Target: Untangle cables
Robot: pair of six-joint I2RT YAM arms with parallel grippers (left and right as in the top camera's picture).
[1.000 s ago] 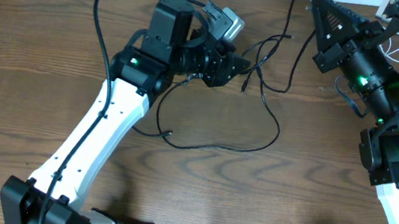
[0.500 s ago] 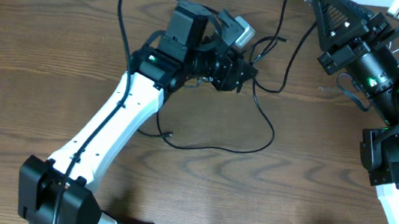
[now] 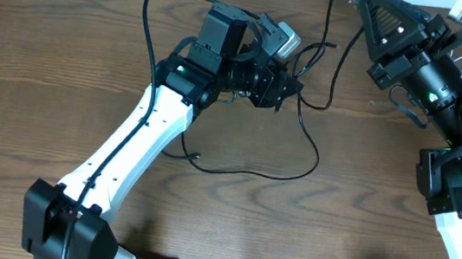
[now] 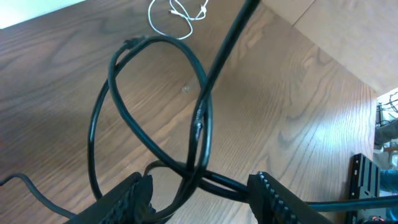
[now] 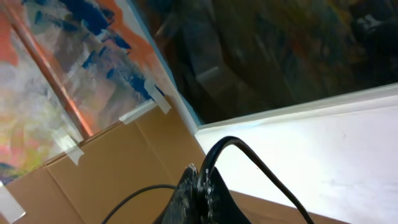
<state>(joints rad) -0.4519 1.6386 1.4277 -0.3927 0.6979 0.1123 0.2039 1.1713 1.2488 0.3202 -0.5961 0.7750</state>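
wood-grain bench (image 3: 44, 82), far edge: the left fingers (image 3: 291, 86) stand half open around crossed loops of the black cable (image 4: 200, 127) without clamping it, the right fingers (image 5: 200, 180), raised over the far right corner, are pinched closed on another stretch, and the white cable (image 4: 176, 15) lies apart near that corner.

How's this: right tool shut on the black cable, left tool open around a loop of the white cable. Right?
Not quite. The left wrist view shows the left tool open around a loop of the black cable; the white cable lies apart on the table beyond it. The right tool shut on the black cable is correct.
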